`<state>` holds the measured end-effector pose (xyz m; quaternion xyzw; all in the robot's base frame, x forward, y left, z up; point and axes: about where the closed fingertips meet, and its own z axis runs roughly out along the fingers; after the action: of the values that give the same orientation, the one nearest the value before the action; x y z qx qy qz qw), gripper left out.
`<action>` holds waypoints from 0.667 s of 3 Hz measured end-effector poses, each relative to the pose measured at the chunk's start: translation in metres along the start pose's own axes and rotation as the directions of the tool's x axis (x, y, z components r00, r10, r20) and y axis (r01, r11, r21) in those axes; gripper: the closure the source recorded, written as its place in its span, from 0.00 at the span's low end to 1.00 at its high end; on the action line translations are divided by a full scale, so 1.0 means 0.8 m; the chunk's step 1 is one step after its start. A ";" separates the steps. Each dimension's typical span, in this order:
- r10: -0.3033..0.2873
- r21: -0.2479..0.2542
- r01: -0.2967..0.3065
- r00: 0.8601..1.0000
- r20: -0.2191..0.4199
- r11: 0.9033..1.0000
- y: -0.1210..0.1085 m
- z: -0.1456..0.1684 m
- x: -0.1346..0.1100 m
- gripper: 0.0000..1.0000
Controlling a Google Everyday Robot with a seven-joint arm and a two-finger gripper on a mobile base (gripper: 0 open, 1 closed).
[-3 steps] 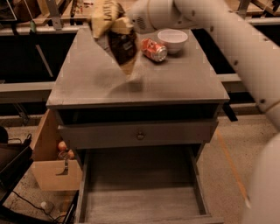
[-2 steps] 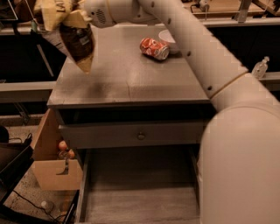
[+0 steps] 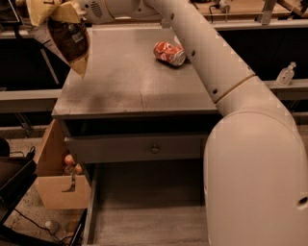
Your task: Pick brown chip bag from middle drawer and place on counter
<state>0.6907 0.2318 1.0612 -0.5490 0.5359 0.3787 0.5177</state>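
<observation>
**At the counter's far left corner, the bag hangs at the gripper**

Low on the left, beside the cabinet, a cardboard box (image 3: 57, 190) stands open on the floor with a couple of small round orange things in it. Above it, at the top left, the gripper (image 3: 67, 8) has its fingers opening at the top of the brown chip bag (image 3: 67, 41). The bag hangs tilted, and its lower corner points down at the left edge of the counter (image 3: 130, 84). Further right on that grey surface, near the back, a red-orange soda can (image 3: 169, 53) lies on its side, well apart from the bag. Under the counter sits a closed drawer front (image 3: 125, 150) with a small round knob. Below that, the middle drawer (image 3: 144, 221) is pulled out, showing its plank floor. The white arm (image 3: 226, 81) sweeps from the lower right up to the gripper. On a ledge at the far right stands a small clear bottle (image 3: 285, 74).
</observation>
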 end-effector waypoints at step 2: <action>0.001 -0.009 -0.001 1.000 0.000 1.000 0.004 0.007 0.001 0.15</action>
<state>0.6888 0.2372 1.0591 -0.5510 0.5345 0.3816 0.5148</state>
